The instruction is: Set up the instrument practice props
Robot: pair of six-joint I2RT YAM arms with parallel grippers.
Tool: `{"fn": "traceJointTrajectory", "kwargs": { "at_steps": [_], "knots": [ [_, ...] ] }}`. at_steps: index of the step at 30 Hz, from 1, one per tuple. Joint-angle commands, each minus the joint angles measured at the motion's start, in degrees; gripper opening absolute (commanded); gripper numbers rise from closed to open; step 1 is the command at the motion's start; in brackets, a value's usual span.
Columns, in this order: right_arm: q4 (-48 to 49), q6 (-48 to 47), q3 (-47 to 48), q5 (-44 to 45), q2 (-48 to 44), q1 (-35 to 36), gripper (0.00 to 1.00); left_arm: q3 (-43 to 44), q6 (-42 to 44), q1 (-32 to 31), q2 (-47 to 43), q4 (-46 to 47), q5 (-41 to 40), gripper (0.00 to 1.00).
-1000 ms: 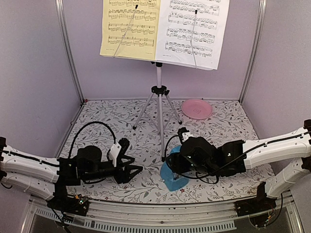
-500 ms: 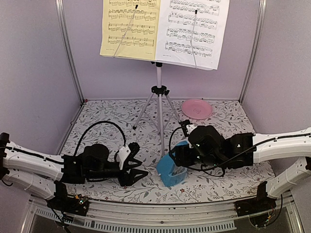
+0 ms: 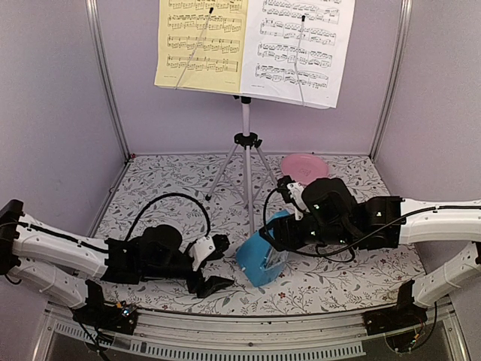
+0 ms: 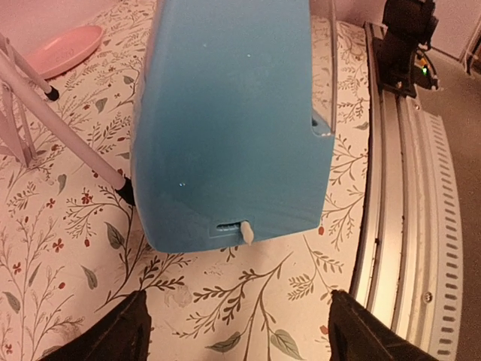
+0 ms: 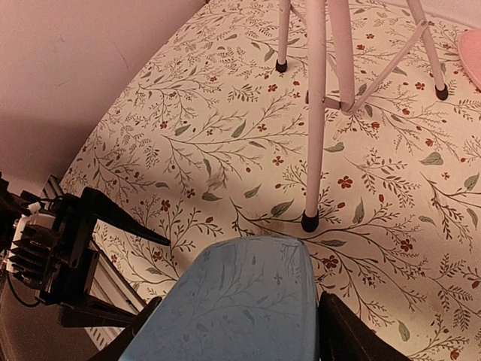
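Note:
The music stand stands on silver tripod legs at the back middle. It carries a yellow sheet and a white sheet. My right gripper is shut on the blue metronome and holds it tilted above the mat, near the front tripod leg. In the right wrist view the metronome fills the space between my fingers. My left gripper is open and empty just left of the metronome. In the left wrist view the metronome's wide base end hangs just ahead of my open fingertips.
A pink round plate lies at the back right, behind my right arm. The tripod's front foot rests just beyond the metronome. The metal front rail runs along the table's near edge. Purple walls close the sides and back.
My right gripper has lifted the metronome nearly straight up, tilting it. My left gripper has moved right toward it and opened wide.

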Motion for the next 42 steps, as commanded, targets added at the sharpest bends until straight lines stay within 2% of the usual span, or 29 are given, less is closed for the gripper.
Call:
{"fn": "traceJointTrajectory", "kwargs": {
  "at_steps": [1,9,10,12,20,29,38,42],
  "knots": [
    [7.25,-4.24,2.02,-2.53,0.82,-1.25,0.00,1.50,3.40,-0.58,4.82,2.04,1.29,0.84],
    [11.38,-6.27,1.10,-8.16,5.68,-2.99,0.00,3.60,2.29,-0.61,15.32,9.92,0.79,0.92],
    [11.79,-6.21,0.88,-8.58,5.91,-2.98,0.00,3.76,2.26,-0.57,15.97,10.36,0.99,0.98],
    [12.78,-5.90,0.08,-9.52,6.12,-3.04,0.00,3.94,2.09,-0.61,17.10,10.81,1.31,0.99],
    [16.27,-4.28,-4.14,-14.17,5.84,-4.91,0.00,0.77,2.65,0.02,18.51,16.46,3.54,0.99],
    [17.71,-3.90,-5.92,-17.40,5.42,-6.86,0.00,1.26,2.21,1.53,19.98,17.08,3.00,0.92],
    [17.44,-4.83,-5.55,-17.76,5.39,-6.88,0.00,-0.04,-0.03,3.37,18.94,17.89,1.78,0.97],
    [17.41,-5.04,-5.44,-17.95,5.39,-6.84,0.00,1.19,-0.42,3.99,20.66,18.03,2.97,0.91]
  ]
}}
